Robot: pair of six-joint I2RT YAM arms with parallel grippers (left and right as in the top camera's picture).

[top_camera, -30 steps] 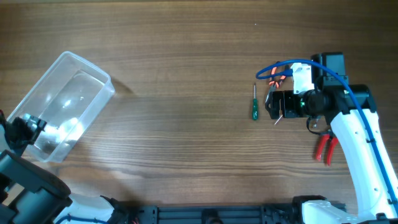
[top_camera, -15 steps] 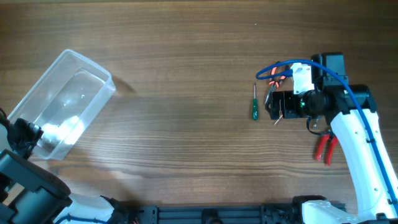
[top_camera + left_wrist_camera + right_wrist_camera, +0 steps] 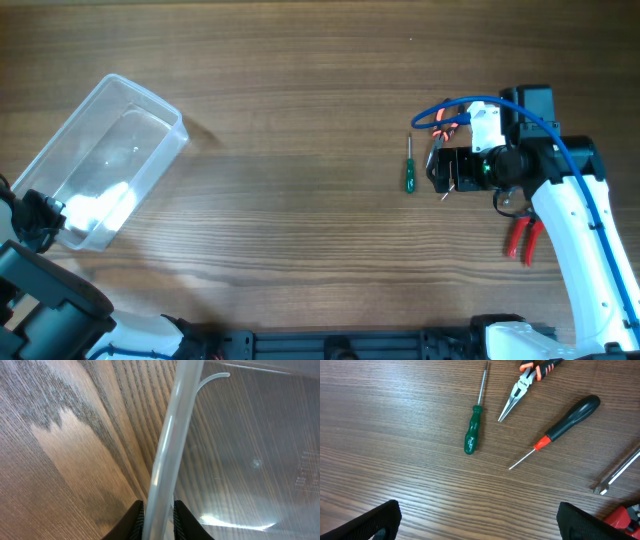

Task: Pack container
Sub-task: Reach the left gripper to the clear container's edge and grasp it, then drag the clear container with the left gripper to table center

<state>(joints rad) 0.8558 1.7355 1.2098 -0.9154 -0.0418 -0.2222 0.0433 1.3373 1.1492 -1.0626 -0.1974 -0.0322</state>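
at the left claw [image 3: 157,520]: the container [image 3: 110,150] — a clear tub, its thin rim pinched between the closed jaws at the near short end; the tub slants away from the claw, ahead and to the right.
inside the tub: no tool visible, only glare and wood grain through the plastic.
right claw [image 3: 480,527]: spread wide, holding nothing, hanging over the tools and well apart from the tub.
ahead of the right claw: green screwdriver [image 3: 472,435], orange-and-black pliers [image 3: 522,385], black-handled screwdriver [image 3: 565,420] — all flat on the table [image 3: 300,100].
beside the right arm: red-handled pliers [image 3: 522,238].
progress: barely begun, i judge; tub gripped, every tool left to carry across.
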